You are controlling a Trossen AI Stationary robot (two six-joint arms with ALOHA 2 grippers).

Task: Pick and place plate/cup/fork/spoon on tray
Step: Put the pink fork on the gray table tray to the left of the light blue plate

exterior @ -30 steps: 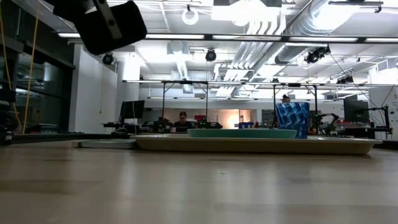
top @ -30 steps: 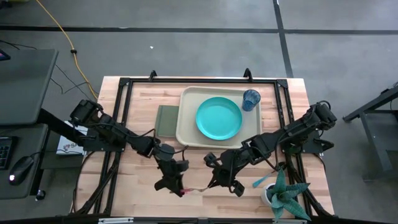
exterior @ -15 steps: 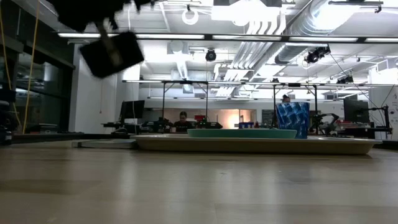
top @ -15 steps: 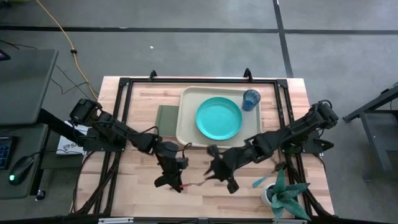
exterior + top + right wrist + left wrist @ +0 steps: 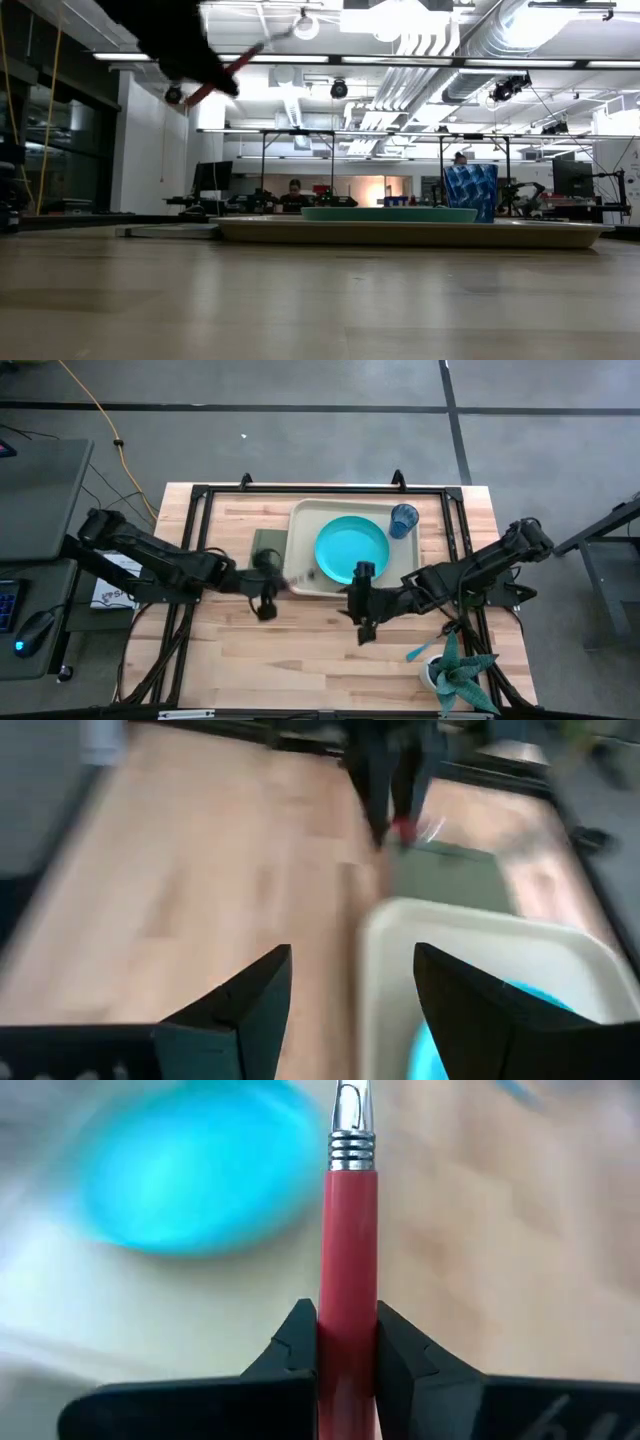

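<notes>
The fork [image 5: 348, 1230], red-handled with a silvery neck, is in the air over the tray's near left corner, and my left gripper [image 5: 272, 583] is shut on it. In the low view it [image 5: 228, 72] slants upward, tines highest. The turquoise plate [image 5: 352, 550] lies flat on the cream tray [image 5: 300, 520]. The blue cup [image 5: 403, 520] stands upright in the tray's far right corner. The spoon [image 5: 424, 650] lies on the table by the plant. My right gripper [image 5: 350, 1000] is open over the table near the tray's near edge, touching nothing. My left gripper pinches the fork's red handle [image 5: 347, 1315] between its two fingers. The fingers come from the table's left, slanting down, and cross the handle. The fork sticks out forward past the fingertips, lifted clear of table and tray, tines toward the plate.
An olive-green pad [image 5: 268, 550] lies against the tray's left side. A teal spiky plant in a white pot [image 5: 458, 678] stands at the near right corner. Black frame rails [image 5: 190, 550] run along the table's left, right and far sides. Bare wood lies in front of the tray.
My left gripper has taken the fork from my right gripper in the air near the front edge and carried it toward the far edge, to the tray's near left corner. My right gripper has drawn away from the fork toward the tray's near edge.
</notes>
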